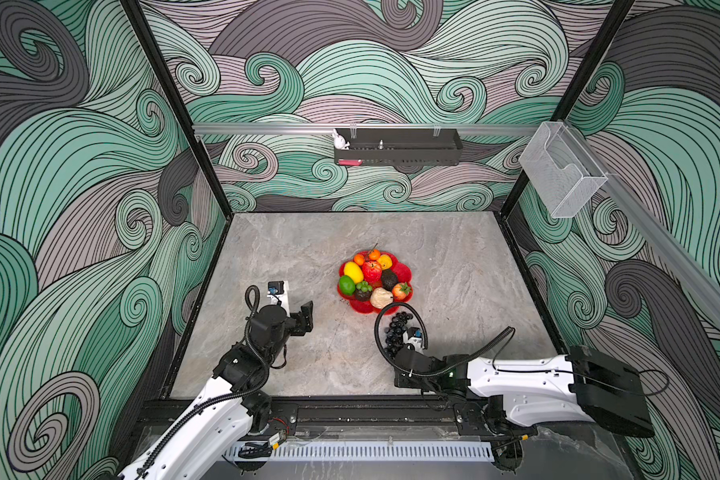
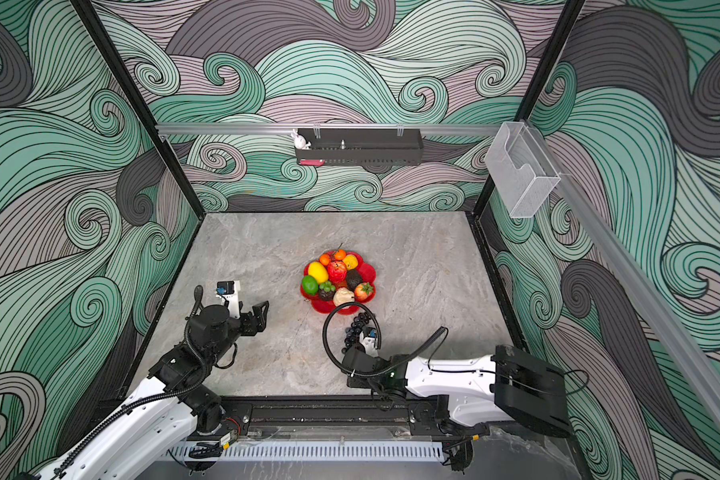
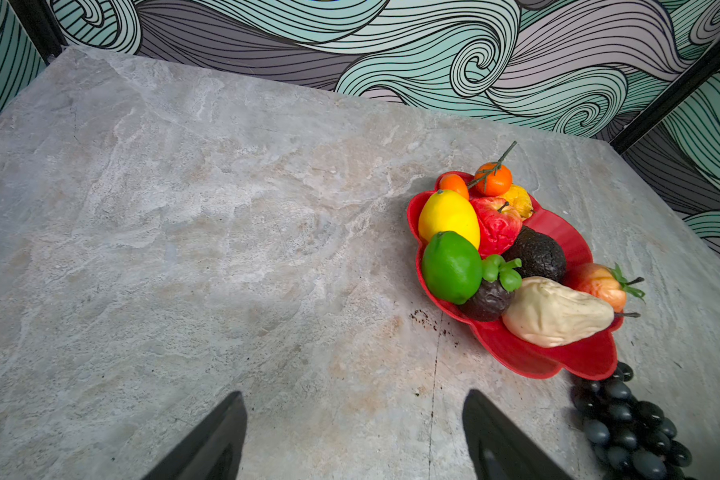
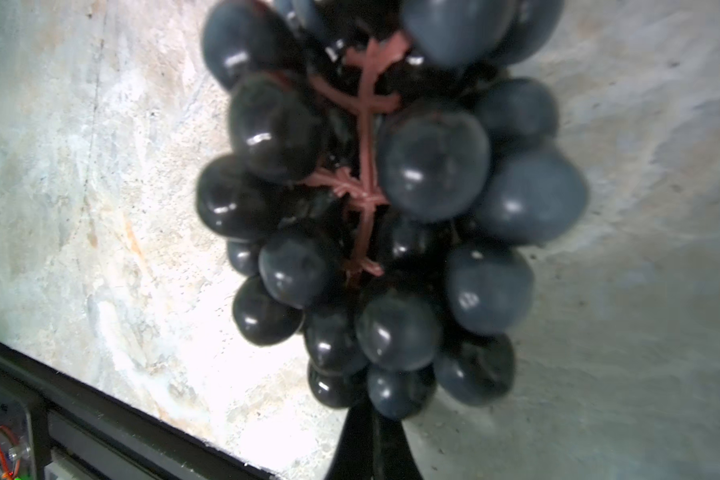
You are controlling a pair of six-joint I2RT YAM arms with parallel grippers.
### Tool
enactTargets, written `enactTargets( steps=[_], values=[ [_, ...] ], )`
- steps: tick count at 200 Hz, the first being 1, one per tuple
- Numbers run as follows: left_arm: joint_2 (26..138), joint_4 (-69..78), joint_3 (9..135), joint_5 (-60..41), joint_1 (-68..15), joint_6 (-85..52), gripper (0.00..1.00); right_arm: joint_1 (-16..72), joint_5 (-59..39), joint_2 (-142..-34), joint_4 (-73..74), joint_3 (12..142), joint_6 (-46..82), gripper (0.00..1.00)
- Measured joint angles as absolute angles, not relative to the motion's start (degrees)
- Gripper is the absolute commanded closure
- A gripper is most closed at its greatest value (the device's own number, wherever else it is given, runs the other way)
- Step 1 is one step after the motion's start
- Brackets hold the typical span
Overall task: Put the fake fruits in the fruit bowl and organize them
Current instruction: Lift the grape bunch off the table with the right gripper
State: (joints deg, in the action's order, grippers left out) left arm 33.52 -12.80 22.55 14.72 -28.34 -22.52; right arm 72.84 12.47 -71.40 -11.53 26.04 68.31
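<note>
Teal, grey and mauve swirl-patterned walls (image 1: 391, 62) enclose a grey marbled counter (image 1: 308, 249); a black tray (image 1: 398, 158) and clear bin (image 1: 558, 178) hang on rails (image 1: 267, 129).

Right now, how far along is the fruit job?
Nearly done. Done: lemon, lime, apple, strawberry and others sit in the red bowl. In hand: nothing yet; right gripper shut at the end of the grape bunch, just outside the bowl's near rim. Remaining: move that bunch into the bowl; left gripper is open and empty.
</note>
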Motion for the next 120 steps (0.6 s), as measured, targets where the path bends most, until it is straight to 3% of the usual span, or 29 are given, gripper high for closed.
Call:
enactTargets(
  steps=[88, 120],
  values=[
    [34.3, -12.8, 22.5, 14.8, -28.3, -22.5, 0.17, 74.4, 16.6, -68.0, -17.8, 27.6, 67.8, 1.0],
    [34.4, -12.8, 22.5, 14.8, -28.3, -22.5, 0.17, 74.4, 16.8, -65.8, -17.2, 27.0, 67.6, 0.87]
  ],
)
